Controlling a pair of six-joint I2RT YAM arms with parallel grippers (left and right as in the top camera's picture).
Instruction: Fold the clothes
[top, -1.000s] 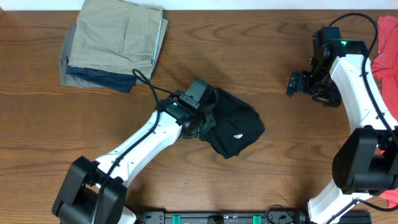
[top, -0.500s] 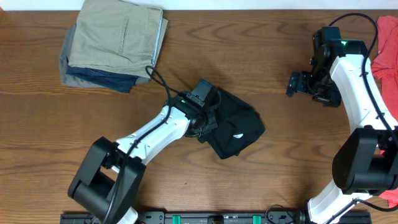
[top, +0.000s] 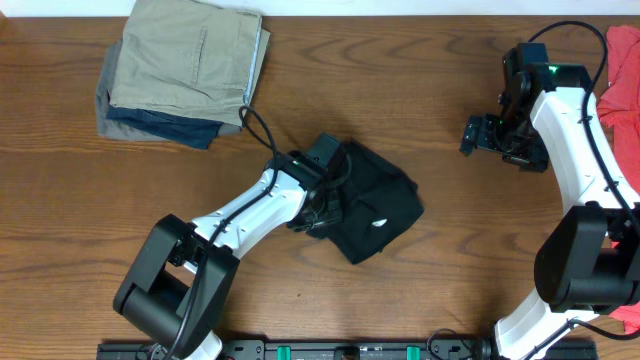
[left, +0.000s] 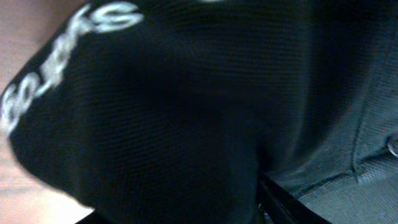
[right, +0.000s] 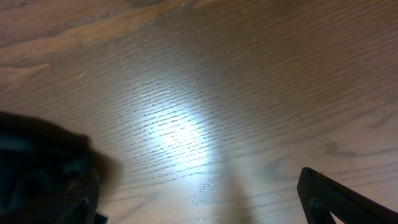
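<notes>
Black shirt (top: 380, 195) lies crumpled in a dark heap near the middle of the wooden worktop (top: 90, 220), a little right of centre and well apart from the other garments. We see a small white mark (top: 381, 221) on its upper face, toward the near side of the heap.

The left arm (top: 250, 205) reaches in from the near-left, and its wrist sits over the left edge of the black shirt, touching the fabric. From the left wrist camera we get almost nothing but black knit cloth pressed close to the lens, with blurred white lettering (left: 62, 56) curving across the upper left corner and a sliver of worktop along the left edge. The left jaws are buried in that fabric, but they are partly open, not clenched on it.

The right arm (top: 570, 130) stands far to the right, with its wrist held above bare wood and well apart from the shirt. In the right wrist view we make out one dark finger (right: 348, 199) at the lower right and a blurred dark mass at the lower left. Lit wood grain shows across the wide gap between them, so the right jaws stand released, with nothing between them.

At the far-left corner a folded khaki garment (top: 190, 50) rests on top of a folded blue-grey garment (top: 150, 122). A red garment (top: 625, 70) shows at the right edge, just beside the right arm.
</notes>
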